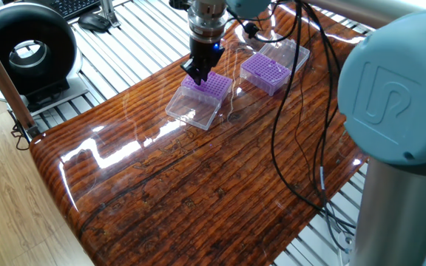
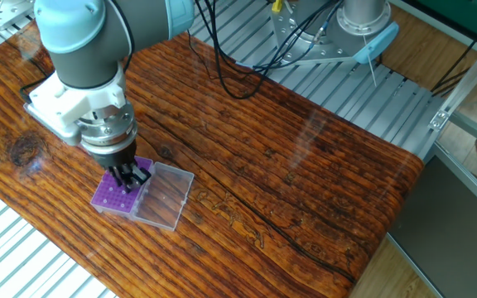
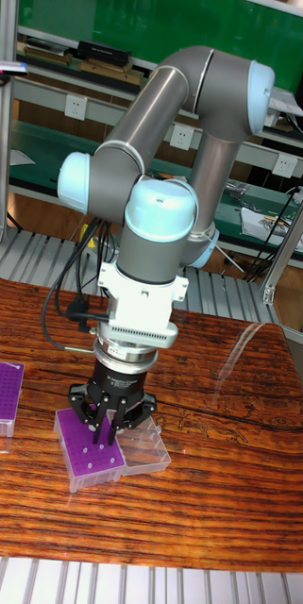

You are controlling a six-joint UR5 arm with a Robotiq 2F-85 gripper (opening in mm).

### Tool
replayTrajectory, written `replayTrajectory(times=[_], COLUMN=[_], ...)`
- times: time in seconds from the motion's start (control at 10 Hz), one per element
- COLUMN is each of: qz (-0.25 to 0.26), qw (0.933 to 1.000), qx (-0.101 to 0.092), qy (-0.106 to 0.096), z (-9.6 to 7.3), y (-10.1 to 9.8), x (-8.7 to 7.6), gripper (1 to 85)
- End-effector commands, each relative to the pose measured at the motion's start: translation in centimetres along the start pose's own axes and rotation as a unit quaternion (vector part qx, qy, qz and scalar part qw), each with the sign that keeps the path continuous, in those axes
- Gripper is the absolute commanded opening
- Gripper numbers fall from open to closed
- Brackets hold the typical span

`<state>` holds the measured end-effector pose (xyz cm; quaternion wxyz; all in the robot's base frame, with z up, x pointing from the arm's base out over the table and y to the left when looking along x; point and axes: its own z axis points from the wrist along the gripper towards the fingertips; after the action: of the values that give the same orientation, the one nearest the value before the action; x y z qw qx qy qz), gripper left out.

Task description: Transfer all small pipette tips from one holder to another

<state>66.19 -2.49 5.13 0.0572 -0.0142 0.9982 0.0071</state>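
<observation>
UR5 arm (image 3: pixel 160 142) w/ grey links & pale-blue joint caps reaches down over wooden table (image 1: pixel 198 185); black cables (image 1: pixel 287 125) trail from its wrist across tabletop. Gripper (image 3: pixel 109 415) points straight down, directly above near purple tip box (image 3: pixel 90 453), tips just over box's top face; contact cannot be told. Fingers (image 3: pixel 98 424) stand close together, narrow gap at tips; whether a tip sits between them is too small to tell, so open/closed cannot be told. Clear hinged lid (image 2: pixel 166 194) of this box lies flat, open, just beside gripper, touching purple block. Second purple box (image 1: pixel 265 72) w/ own clear lid (image 1: pixel 291 53) lies well apart from gripper, on its far side in one fixed view; in tall fixed view it shows at frame's left edge (image 3: pixel 0 394). Small pipette tips (image 3: pixel 87 449): a few separate pale ones stand in top faces of both purple boxes, below & beside gripper; rest of grid is empty holes.
</observation>
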Motion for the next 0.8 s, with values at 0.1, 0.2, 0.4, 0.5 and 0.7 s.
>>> replayTrajectory(times=[0.1,0.2,0.4,0.5,0.7], qz=[0.004,0.003,0.001,0.0,0.0], qw=[1.0,1.0,1.0,1.0,1.0], qx=[-0.005,-0.003,-0.005,-0.005,-0.005], qy=[-0.002,-0.002,-0.002,-0.002,-0.002], z=[-0.03,0.11,0.3,0.45,0.52], y=[0.54,0.36,0.2,0.06,0.01], x=[-0.59,-0.63,-0.61,-0.67,-0.67], gripper=[25.0,24.3,24.0,24.0,23.3])
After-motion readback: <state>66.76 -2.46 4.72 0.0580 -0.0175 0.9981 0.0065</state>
